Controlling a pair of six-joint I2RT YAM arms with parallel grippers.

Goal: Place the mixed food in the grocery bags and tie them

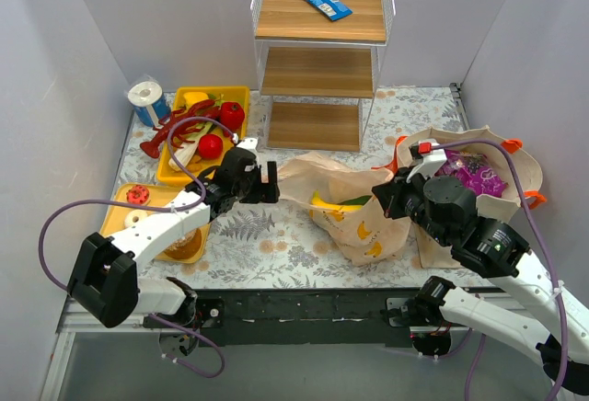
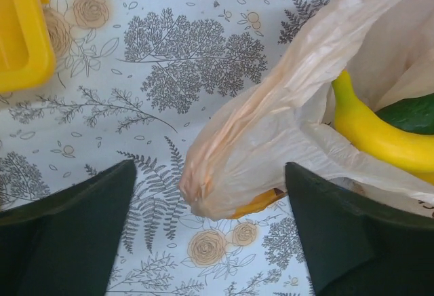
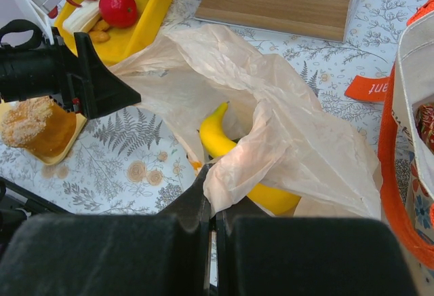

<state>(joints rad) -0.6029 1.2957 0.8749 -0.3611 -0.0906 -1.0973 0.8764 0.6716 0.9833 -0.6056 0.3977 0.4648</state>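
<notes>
Behind peach bag point(image 1: 313, 180), shelf point(image 1: 317, 74); tote point(image 1: 469, 136), seemingly filled, right.

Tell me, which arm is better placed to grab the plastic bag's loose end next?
Probably left: the left gripper is open with the loose end between its fingers, while the right gripper is shut on another fold of the plastic bag.

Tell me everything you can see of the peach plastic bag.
The peach plastic bag is thin, crinkled and translucent, with orange prints. It lies slumped on the floral table, mouth open, a yellow banana and a dark green item inside. The right pincer is shut on a fold of its rim; one handle tip lies between the fingers of the open left pincer, apparently untouched.
</notes>
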